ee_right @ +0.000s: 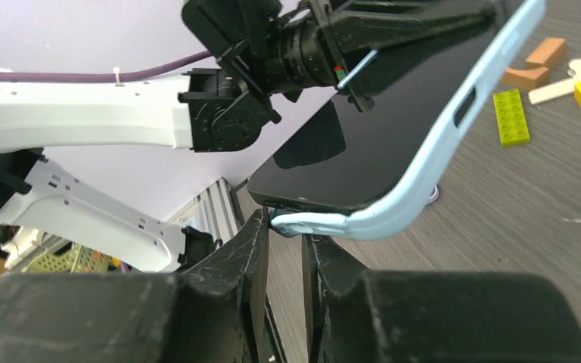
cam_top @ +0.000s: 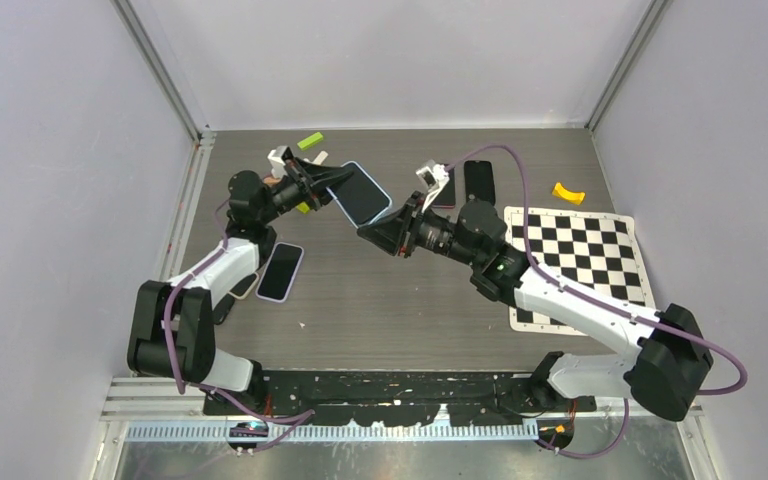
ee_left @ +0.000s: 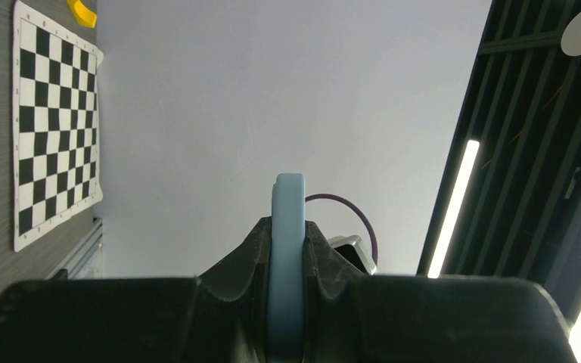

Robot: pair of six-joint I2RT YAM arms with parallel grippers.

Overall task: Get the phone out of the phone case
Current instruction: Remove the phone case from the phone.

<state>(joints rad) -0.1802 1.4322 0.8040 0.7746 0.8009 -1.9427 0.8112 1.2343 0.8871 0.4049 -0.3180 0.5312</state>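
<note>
Left hand (cam_top: 332,184) and right hand (cam_top: 368,228) are meeting in the air above a dark grey tabletop (cam_top: 400,300), which is sitting between pale lavender walls. The left hand is pinching the edge of the light blue phone case (ee_left: 287,200), holding it tilted and clear of the tabletop. The right hand, nearly pressed together, is gripping one peeled-back corner of the case, which is gaping away from the black phone (ee_right: 393,128) inside. Both arms are reaching inward with bent elbows. A checkered mat (cam_top: 580,255) and a second phone (cam_top: 280,272) are lying on the tabletop.
</note>
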